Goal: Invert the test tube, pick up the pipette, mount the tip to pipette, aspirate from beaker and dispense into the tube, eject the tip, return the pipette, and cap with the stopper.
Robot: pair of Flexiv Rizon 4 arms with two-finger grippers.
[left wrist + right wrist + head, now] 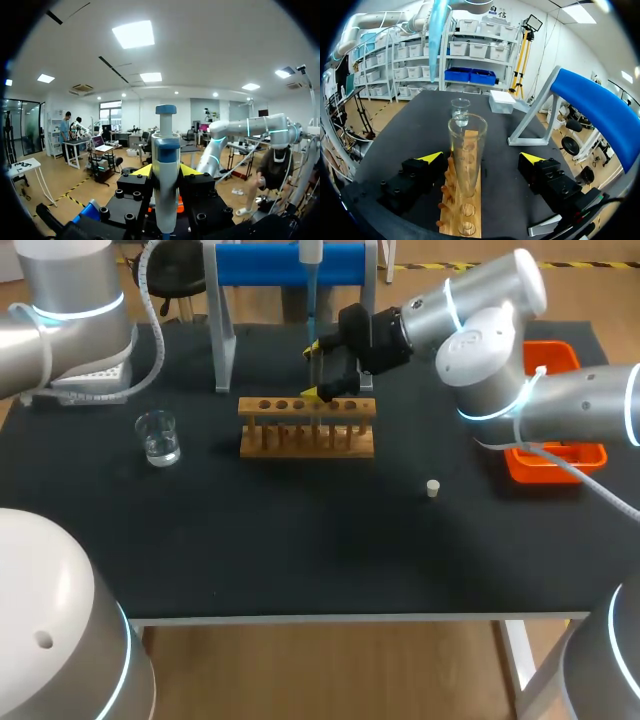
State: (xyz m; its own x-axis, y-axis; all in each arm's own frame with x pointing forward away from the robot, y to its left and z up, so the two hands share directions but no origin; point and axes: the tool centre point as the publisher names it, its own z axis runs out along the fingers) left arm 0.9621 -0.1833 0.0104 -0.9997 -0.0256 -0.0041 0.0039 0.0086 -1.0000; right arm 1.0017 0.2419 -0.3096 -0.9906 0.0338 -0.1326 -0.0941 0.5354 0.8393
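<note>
Pipette (165, 165) position: upright between the left fingers (142, 171), which are clenched on its body from 2 sides, plunger end up. In the head view it shows above the far side of the wooden rack (307, 430), in front of the blue stand (290, 265), with its blue lower end pointing down.

Test tube (466, 150) position: standing in a rack hole, mouth up, long axis vertical. The right fingers (432, 157) are released; 1 stands on each side of the tube, both clear of the glass.

Beaker (158, 436): on the bench (300, 550), left of the rack and apart from it, holding clear liquid. Stopper (433, 488): on the bench, near and right of the rack.

Assessment: the tube step appears complete and the pipette is in hand. Whether the blue end already holds liquid cannot be told.

Critical relation: both long axes are vertical but not in line; the pipette end hangs well above the tube mouth and off to one side. Dispensing requires aligning the 2 axes over the mouth, then lowering. If aspiration is pending, the beaker lies on the left arm's own side.
</note>
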